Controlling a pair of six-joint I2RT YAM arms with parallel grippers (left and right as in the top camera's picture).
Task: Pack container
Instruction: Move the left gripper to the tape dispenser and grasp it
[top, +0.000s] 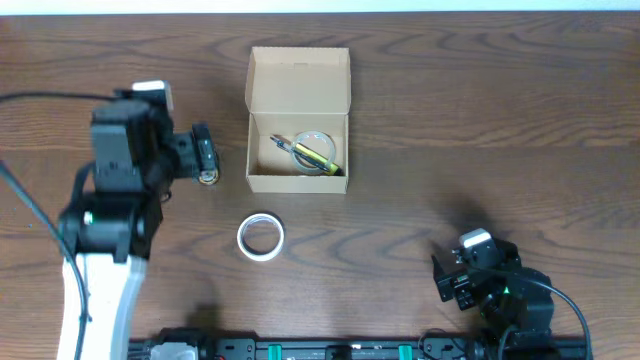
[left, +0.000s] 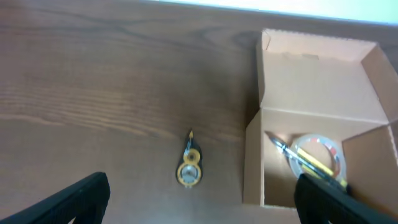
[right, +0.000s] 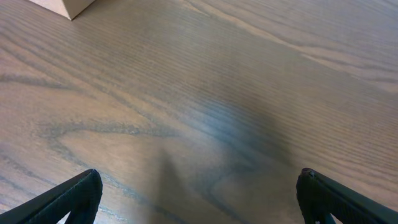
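So, step in hand: fetching the next loose item for packing, as I read it.
Container: upper middle of the overhead frame, flap lid open, a clear tape roll and a yellow-handled tool inside.
Left hand: fingers spread wide, holding nothing, over a small gold-coloured piece on the desk, just left of the container.
Right hand: lower right, wide open, empty.
White tape roll: on the desk below the container, not yet packed.
Next move: probably lower the left hand around the gold piece, close, then lift it over the container's wall.
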